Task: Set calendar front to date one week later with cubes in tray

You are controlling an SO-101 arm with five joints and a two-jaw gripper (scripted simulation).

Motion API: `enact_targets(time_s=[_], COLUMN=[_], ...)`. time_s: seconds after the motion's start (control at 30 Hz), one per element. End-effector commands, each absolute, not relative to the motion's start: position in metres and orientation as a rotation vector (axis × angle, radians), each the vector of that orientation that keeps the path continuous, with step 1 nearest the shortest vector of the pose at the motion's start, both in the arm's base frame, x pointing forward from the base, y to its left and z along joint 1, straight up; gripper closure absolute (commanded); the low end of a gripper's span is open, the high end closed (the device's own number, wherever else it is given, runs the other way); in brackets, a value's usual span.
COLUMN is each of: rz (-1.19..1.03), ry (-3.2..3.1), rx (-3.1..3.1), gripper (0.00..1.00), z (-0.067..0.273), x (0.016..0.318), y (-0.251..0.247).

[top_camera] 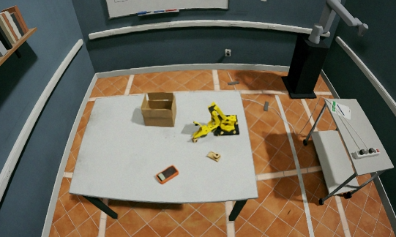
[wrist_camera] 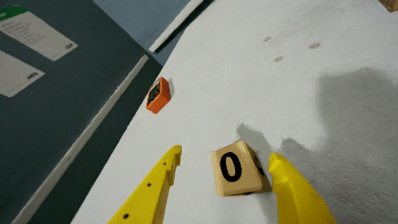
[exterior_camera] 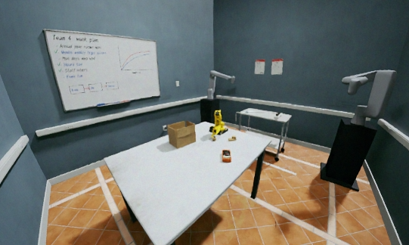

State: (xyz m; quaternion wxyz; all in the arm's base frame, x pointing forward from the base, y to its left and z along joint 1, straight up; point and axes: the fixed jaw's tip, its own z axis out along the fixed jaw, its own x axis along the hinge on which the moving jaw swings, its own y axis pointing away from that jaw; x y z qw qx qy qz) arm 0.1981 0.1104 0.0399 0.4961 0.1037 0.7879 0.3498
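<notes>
The tool [top_camera: 194,132] [exterior_camera: 213,138] [wrist_camera: 226,167] of the yellow arm [top_camera: 214,118] [exterior_camera: 218,122] stands partly open, at roughly a third of its span, and has hold of nothing. Its fingertips are apart, and a wooden cube [top_camera: 195,140] [exterior_camera: 214,140] [wrist_camera: 236,169] appears between them in the wrist view — nearer the finger at the right of that view, with a visible gap to the finger at the left. Whether the right-hand finger touches the cube cannot be told.

The cube rests on the surface [top_camera: 133,157] [exterior_camera: 168,178] [wrist_camera: 235,85]. One face carries a black "0"; an adjoining face carries a dark mark, too oblique to read.

The calendar [top_camera: 211,156] [exterior_camera: 230,138] is a small wooden unit on the same surface, apart from the tool and the cube. A raised part with a dark spot shows on it in the top view; its month name and date are too small to read.

An orange-cased meter [top_camera: 167,174] [exterior_camera: 226,156] [wrist_camera: 158,95] lies farther from the arm than the calendar does. An open cardboard box [top_camera: 159,116] [exterior_camera: 181,135] stands on the surface — well apart from the meter.
</notes>
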Motion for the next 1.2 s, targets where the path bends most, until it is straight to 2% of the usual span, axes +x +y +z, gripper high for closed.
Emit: enact_targets(time_s=[0.0,0.2,0.5,1.17], rz=[1.041,1.137,0.97,0.851], ry=[1.809,1.772,1.929,1.996], rx=[0.387,0.47,0.369,0.224], gripper=[0.65,0.65,0.65,0.65], z=[0.072,0.092,0.082,0.083], x=[0.208,0.224,0.243,0.245], y=[0.12,0.132,0.145,0.146])
